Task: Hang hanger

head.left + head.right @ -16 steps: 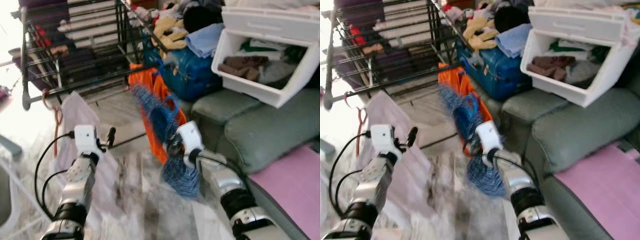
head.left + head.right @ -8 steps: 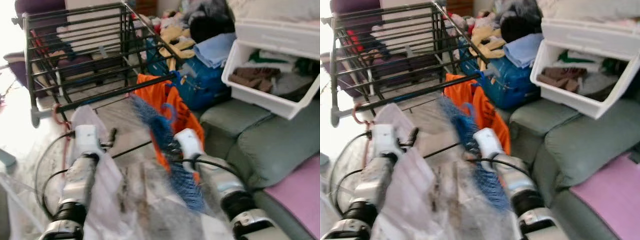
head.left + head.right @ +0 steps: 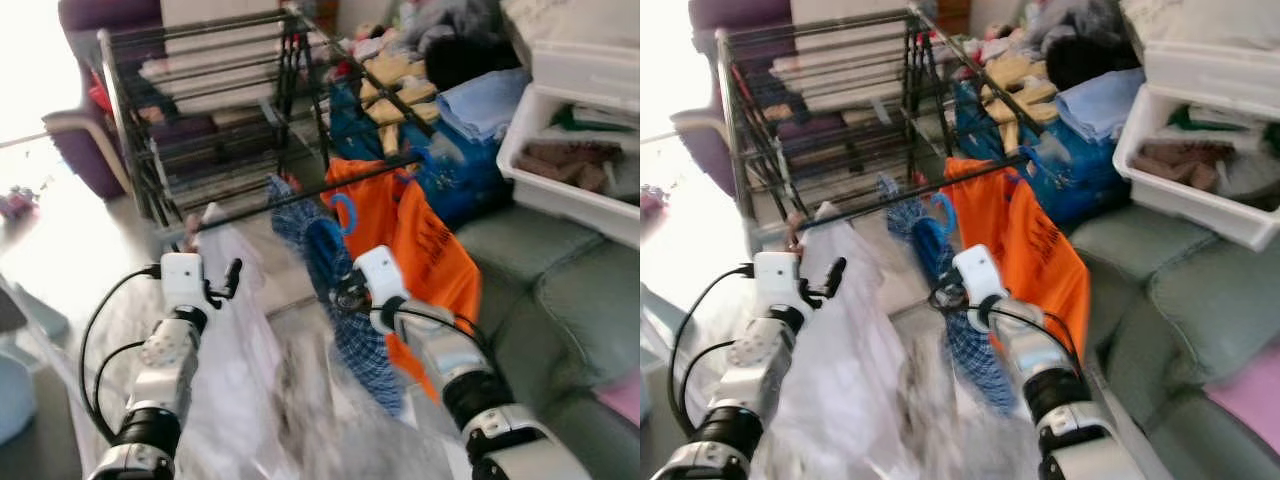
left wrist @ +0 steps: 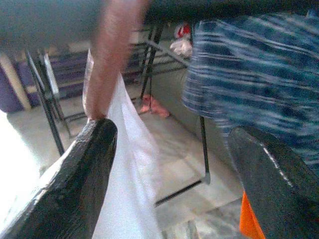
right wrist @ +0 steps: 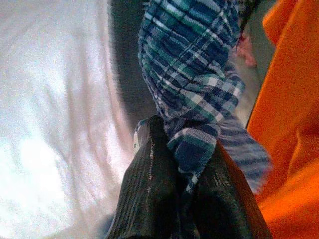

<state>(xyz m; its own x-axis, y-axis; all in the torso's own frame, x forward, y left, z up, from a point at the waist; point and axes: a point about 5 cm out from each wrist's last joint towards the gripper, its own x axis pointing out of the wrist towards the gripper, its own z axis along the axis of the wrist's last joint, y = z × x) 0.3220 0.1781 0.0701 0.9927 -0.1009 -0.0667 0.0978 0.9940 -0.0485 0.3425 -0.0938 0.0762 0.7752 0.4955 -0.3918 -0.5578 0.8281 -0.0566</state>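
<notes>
Right gripper (image 5: pixel 182 164): two black fingers clenched on a fold of the blue-and-green plaid shirt (image 3: pixel 345 300), the cloth pinched between them and spilling out beyond the tips. The shirt hangs on a blue plastic hanger (image 3: pixel 343 212), whose hook rises just above and beyond the fingers, close under the front rail of the black metal drying rack (image 3: pixel 215 110); whether the hook rests on the rail cannot be told.

Left gripper (image 4: pixel 169 164): black fingers spread apart, gripping nothing, raised beside the thin white garment (image 3: pixel 235 330). That garment hangs from a pinkish hanger (image 4: pixel 112 55), which stands directly above one finger, by the rack's near corner. The plaid shirt lies just beyond the other finger.

Orange T-shirt (image 3: pixel 425 240): hung on the same front rail, immediately beside the plaid shirt on the side of the right gripper's arm, touching it.

Beyond the fingers: the rack's bare upper rungs with a purple chair holding dark clothes behind them, then a blue suitcase (image 3: pixel 455 165) heaped with folded clothes.

Outboard of the right arm: a grey-green sofa (image 3: pixel 560 290) bearing a white plastic bin (image 3: pixel 580 140) of clothes.
</notes>
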